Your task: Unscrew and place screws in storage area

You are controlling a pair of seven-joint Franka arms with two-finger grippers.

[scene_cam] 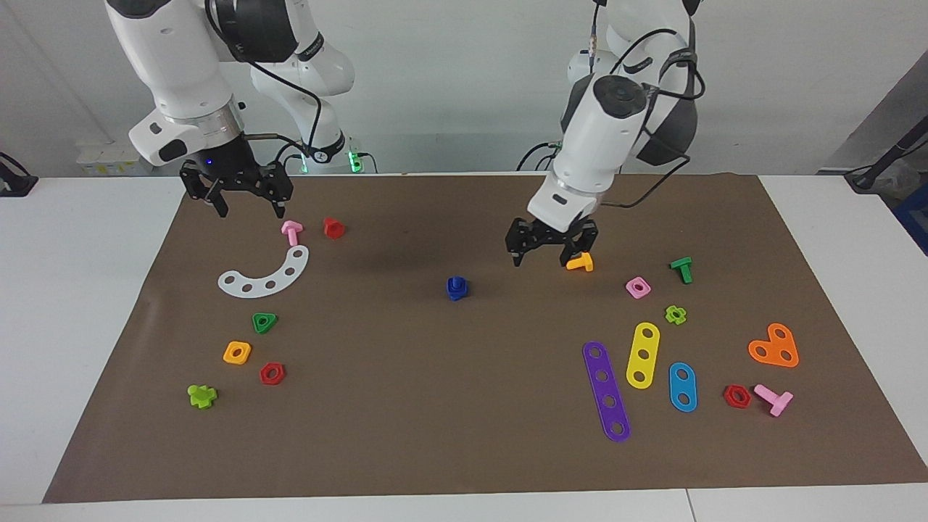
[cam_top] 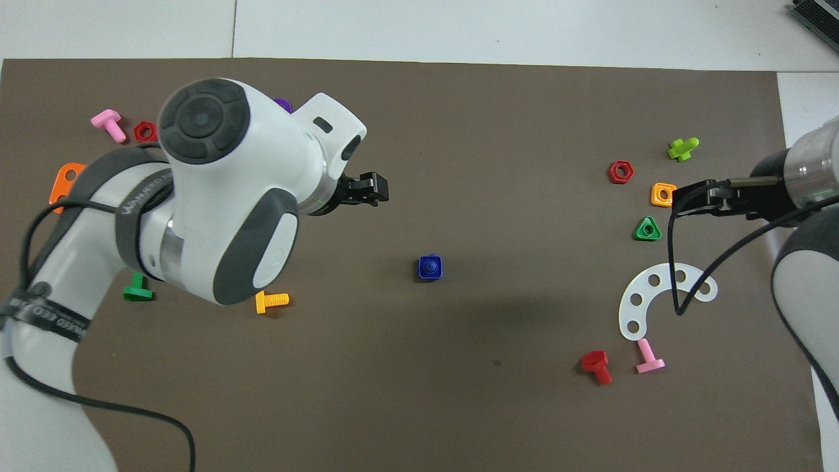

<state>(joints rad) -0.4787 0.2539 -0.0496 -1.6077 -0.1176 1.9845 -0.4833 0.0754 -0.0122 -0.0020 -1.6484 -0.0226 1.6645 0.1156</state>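
A small blue piece (scene_cam: 457, 288) stands in the middle of the brown mat. From above it (cam_top: 430, 267) is a blue square nut with a round blue bolt end in its hole; the bolt's head is hidden. My left gripper (scene_cam: 544, 258) hangs open and empty well above the mat, beside an orange bolt (scene_cam: 580, 262), toward the left arm's end from the blue piece; it also shows in the overhead view (cam_top: 371, 189). My right gripper (scene_cam: 249, 209) is open and empty, raised over the storage stretch around the white curved strip (scene_cam: 267, 275), close to the green triangle nut.
Around the white strip (cam_top: 645, 298) lie a red bolt (scene_cam: 333, 228), a green triangle nut (scene_cam: 264, 322), an orange nut (scene_cam: 237, 352), a red nut (scene_cam: 272, 373) and a lime bolt (scene_cam: 201, 396). Purple (scene_cam: 606, 391), yellow (scene_cam: 642, 354) and blue (scene_cam: 682, 386) strips lie toward the left arm's end.
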